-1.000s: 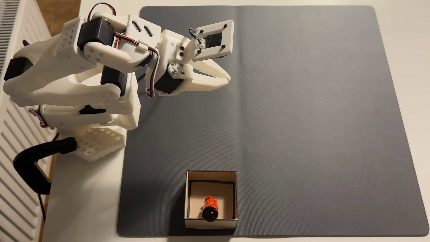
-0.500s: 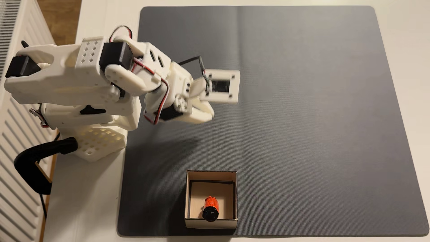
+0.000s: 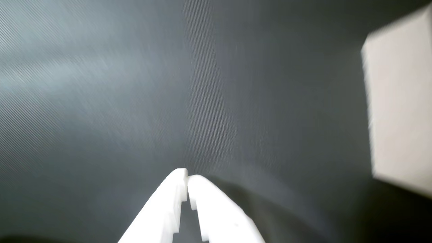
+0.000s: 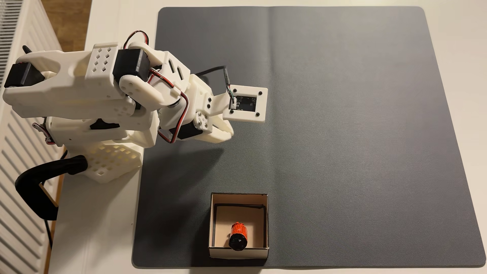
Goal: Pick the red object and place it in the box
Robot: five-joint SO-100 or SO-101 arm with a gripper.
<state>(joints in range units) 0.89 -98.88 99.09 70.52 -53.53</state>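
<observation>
Red object [image 4: 238,234] inside box [image 4: 239,252]

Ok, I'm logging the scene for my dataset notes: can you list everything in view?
red object: one, orange-red cylinder with black end, lying inside the box.
box: one, off-white outside, tan inside, at the mat's near edge in the fixed view.
mat: one, dark grey, covering the table.
table: one, white.
radiator: one, white, left edge.
clamp: one, black, by the arm's base.
arm: one, white with black motors.
gripper: one, white, shut, empty.
</observation>
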